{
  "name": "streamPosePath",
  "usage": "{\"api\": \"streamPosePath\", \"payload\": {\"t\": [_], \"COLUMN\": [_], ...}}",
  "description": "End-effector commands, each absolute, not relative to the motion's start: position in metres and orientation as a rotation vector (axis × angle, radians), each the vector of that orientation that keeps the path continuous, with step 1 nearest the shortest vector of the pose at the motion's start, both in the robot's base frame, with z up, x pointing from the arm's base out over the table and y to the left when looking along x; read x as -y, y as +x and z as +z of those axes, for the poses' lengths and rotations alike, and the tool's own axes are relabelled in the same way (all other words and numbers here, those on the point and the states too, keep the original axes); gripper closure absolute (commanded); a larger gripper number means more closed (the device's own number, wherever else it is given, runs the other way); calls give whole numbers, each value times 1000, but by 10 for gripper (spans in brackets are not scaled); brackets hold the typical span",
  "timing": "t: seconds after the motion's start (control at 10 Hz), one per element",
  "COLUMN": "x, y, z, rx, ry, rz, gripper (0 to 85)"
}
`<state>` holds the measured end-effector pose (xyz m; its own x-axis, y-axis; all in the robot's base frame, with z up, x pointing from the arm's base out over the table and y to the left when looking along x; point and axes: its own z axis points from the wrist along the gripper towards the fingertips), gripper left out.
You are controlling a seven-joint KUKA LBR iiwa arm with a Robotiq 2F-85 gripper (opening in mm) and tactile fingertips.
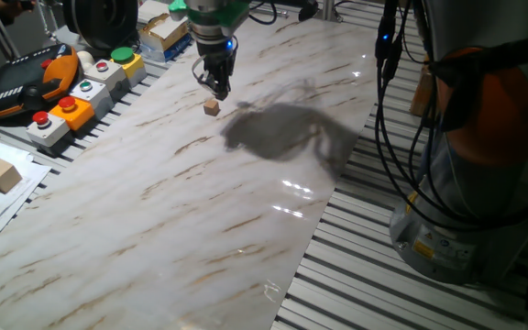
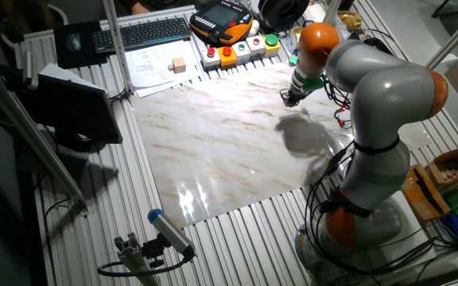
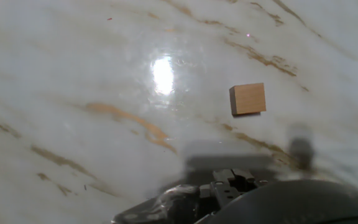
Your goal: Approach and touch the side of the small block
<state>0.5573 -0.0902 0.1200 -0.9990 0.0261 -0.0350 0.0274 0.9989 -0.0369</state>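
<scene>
The small block (image 1: pixel 212 107) is a tiny tan-brown wooden cube lying on the marble-patterned tabletop (image 1: pixel 200 211) near its far edge. My gripper (image 1: pixel 218 89) hangs just above and slightly in front and to the right of it, its fingers pressed together and holding nothing. It is apart from the block. In the hand view the block (image 3: pixel 248 99) lies right of centre, ahead of the closed fingertips (image 3: pixel 231 180) at the bottom edge. In the other fixed view my gripper (image 2: pixel 289 98) is at the far right part of the tabletop, and the block is too small to make out there.
A larger pale wooden block (image 1: pixel 1 174) lies on papers at the left, also seen in the other fixed view (image 2: pixel 180 65). Push-button boxes (image 1: pixel 71 103) and an orange teach pendant (image 1: pixel 27 81) line the far left edge. A keyboard (image 2: pixel 153 32) lies to the left of them.
</scene>
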Motion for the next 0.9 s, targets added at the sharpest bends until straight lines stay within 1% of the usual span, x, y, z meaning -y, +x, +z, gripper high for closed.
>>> {"api": "streamPosePath", "payload": {"t": [0.0, 0.5, 0.8], "x": [90, 93, 110], "y": [557, 559, 573], "z": [120, 119, 114], "rx": [-3106, -3076, -3072], "ry": [60, 49, 31], "rz": [-54, -64, -34], "gripper": [843, 843, 843]}}
